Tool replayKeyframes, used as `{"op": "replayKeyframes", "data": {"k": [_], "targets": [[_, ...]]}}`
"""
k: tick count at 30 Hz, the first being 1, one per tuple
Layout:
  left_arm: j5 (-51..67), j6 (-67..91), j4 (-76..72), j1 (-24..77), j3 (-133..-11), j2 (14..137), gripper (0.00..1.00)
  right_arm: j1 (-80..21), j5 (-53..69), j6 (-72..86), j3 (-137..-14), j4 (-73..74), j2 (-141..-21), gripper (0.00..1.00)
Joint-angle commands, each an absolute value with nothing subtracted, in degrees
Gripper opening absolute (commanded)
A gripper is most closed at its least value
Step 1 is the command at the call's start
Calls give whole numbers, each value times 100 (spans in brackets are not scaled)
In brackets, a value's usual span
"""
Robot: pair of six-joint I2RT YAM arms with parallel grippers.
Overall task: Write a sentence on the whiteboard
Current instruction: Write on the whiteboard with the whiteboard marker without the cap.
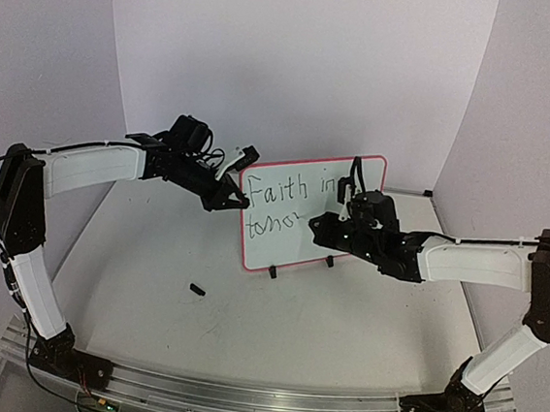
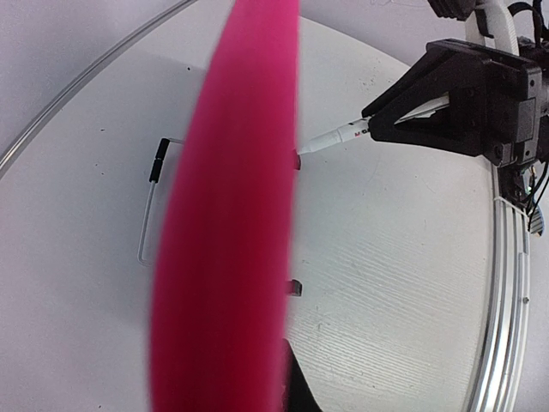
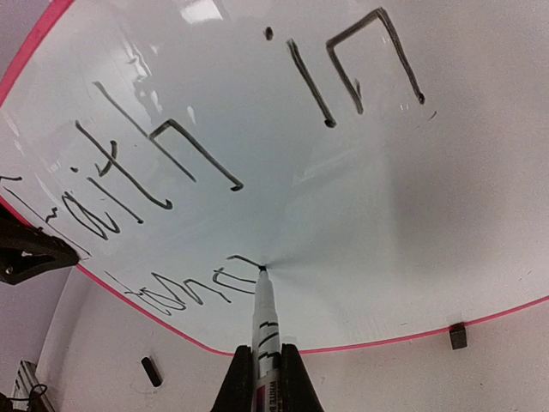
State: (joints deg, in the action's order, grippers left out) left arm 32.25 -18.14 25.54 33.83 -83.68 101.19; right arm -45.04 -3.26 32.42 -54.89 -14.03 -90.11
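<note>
Marker (image 3: pixel 264 330), pinched in the right jaws, touches the board (image 1: pixel 279 245) at the second line of the sentence (image 3: pixel 206 154). Board stands on the tabletop (image 1: pixel 243 339), its frame clamped by the left jaws. Too hard a push may tip it, spoiling letters.

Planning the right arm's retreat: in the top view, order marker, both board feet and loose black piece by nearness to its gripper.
1. marker, in right gripper's jaws
2. right foot, below
3. left foot, leftward
4. black piece, far left

White arm links (image 1: pixel 94 167), black joints (image 1: pixel 17 203), black bases (image 1: pixel 52 348).
</note>
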Motion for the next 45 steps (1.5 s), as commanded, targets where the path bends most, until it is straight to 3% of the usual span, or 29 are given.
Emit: {"op": "replayKeyframes", "data": {"k": [1, 24, 45], "targets": [[2685, -2134, 3072, 3432, -8349, 10200, 0, -4474, -557, 3368, -5383, -1363, -9022, 0], [2671, -2136, 3068, 3429, -8341, 10169, 0, -4474, -479, 3278, -5808, -1453, -8928, 0], [2672, -2138, 3069, 3429, -8341, 10167, 0, -4474, -837, 3461, -5462, -1539, -8735, 0]]}}
